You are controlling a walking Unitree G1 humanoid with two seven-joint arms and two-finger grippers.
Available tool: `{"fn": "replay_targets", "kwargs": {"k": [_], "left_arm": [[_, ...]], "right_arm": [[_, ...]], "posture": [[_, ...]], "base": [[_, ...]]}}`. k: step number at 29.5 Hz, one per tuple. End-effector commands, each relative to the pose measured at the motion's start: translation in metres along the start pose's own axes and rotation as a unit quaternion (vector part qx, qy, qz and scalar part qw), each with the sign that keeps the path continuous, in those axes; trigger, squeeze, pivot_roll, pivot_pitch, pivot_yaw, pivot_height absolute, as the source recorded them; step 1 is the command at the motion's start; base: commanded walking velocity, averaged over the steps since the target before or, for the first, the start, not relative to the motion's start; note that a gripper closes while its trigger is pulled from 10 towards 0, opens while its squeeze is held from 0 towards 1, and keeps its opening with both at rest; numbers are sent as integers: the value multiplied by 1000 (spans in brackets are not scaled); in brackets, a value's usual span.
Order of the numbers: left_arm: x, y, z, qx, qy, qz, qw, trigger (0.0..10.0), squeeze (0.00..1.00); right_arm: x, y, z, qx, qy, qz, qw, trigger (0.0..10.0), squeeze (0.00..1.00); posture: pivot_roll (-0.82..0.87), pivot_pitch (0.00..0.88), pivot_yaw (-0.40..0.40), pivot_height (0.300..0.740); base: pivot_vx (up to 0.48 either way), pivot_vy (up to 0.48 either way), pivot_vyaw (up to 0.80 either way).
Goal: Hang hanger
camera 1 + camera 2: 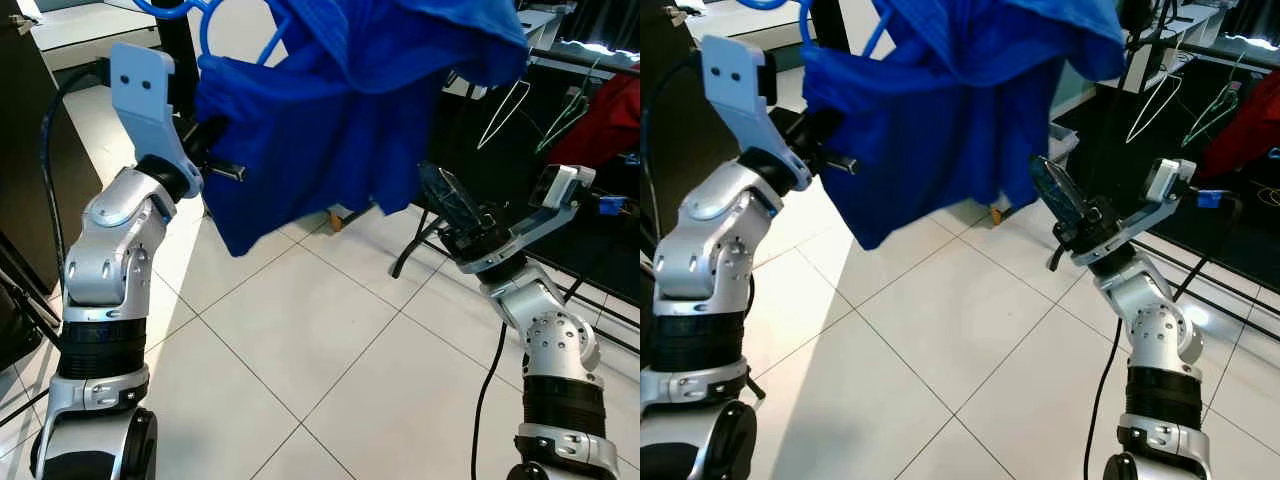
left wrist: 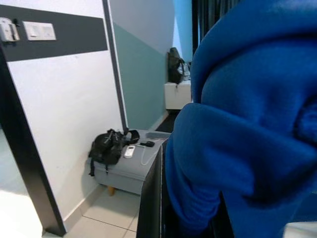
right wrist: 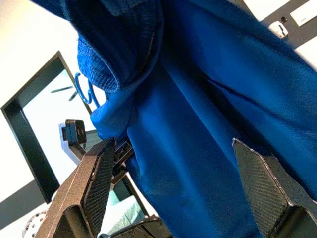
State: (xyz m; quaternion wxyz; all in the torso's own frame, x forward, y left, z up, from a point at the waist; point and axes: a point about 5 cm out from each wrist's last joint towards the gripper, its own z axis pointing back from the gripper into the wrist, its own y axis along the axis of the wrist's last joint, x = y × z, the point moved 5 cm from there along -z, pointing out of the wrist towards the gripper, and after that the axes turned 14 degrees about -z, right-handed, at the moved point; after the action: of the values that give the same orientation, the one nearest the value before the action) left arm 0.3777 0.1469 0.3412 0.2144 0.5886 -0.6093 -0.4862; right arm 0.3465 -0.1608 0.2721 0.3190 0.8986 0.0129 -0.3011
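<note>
Right hand (image 3: 183, 188) spread wide, empty — poised just below hanging blue garment (image 1: 340, 110), soft knit fabric, draped on blue plastic hanger (image 1: 205, 25). Left hand (image 1: 215, 160) pressed into garment's edge; grip state cannot be told. White tiled floor (image 1: 320, 380) beneath.

White tiled floor (image 1: 330, 370); grey bench (image 2: 131, 171) against white-and-teal wall (image 2: 74, 124); dark doorframe (image 2: 20, 163).

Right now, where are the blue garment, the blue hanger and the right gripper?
blue garment (image 1: 330, 130), left eye view, middle of cloth.
blue hanger (image 1: 205, 30), left eye view, curved arm.
right gripper (image 3: 173, 193), right wrist view, between open fingertips.
</note>
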Motion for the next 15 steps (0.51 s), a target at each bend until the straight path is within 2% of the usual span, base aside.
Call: {"fn": "replay_targets", "kwargs": {"k": [1, 7, 10, 15], "left_arm": [[6, 6, 3, 9, -21, 0, 1000, 10000, 0], [14, 7, 1, 13, -39, 5, 999, 10000, 0], [19, 10, 1, 17, -51, 7, 999, 10000, 0], [22, 10, 1, 16, -60, 5, 998, 10000, 0]], "right_arm": [[-5, -9, -6, -30, 12, 15, 999, 10000, 0], [-4, -16, -11, -53, 5, 36, 998, 10000, 0], [2, -10, -16, -46, -16, 61, 997, 10000, 0], [-1, 4, -21, -26, -16, 80, 996, 10000, 0]], "posture": [[10, 78, 8, 740], [10, 69, 9, 740], [10, 59, 11, 740], [8, 63, 13, 740]], "base": [[0, 0, 0], [0, 0, 0], [0, 0, 0], [0, 0, 0]]}}
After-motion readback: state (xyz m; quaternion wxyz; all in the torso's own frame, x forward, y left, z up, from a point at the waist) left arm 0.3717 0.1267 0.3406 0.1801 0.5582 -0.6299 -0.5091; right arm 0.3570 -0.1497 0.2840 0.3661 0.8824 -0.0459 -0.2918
